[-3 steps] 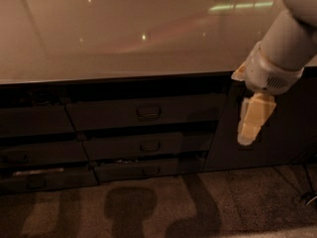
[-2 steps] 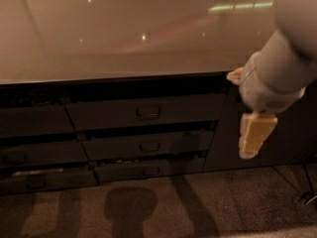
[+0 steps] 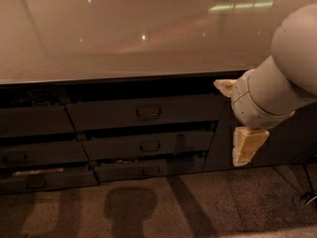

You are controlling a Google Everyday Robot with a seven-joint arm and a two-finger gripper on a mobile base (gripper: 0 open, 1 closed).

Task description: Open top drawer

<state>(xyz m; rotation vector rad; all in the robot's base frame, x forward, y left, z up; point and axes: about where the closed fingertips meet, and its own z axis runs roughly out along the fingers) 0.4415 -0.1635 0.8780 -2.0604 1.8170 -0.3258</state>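
Observation:
The top drawer (image 3: 109,114) is the widest dark grey front under the counter, with a small loop handle (image 3: 148,112) at its centre. A dark gap runs above it, and I cannot see its inside. My gripper (image 3: 245,147) is cream-coloured and hangs down from the big white arm (image 3: 277,88) at the right. It sits to the right of the drawers, level with the middle one and well apart from the top drawer's handle. It holds nothing that I can see.
A glossy beige counter top (image 3: 124,33) overhangs the drawers. Two narrower drawer fronts (image 3: 114,148) (image 3: 119,171) lie below the top one, more drawers (image 3: 29,120) lie to the left, and a dark cabinet door (image 3: 292,138) stands behind the gripper. The floor (image 3: 198,207) is carpet, with a cable (image 3: 309,197) at the right.
The arm has swung nearer to the camera and slightly left, and the gripper has dropped lower. The drawers have not moved.

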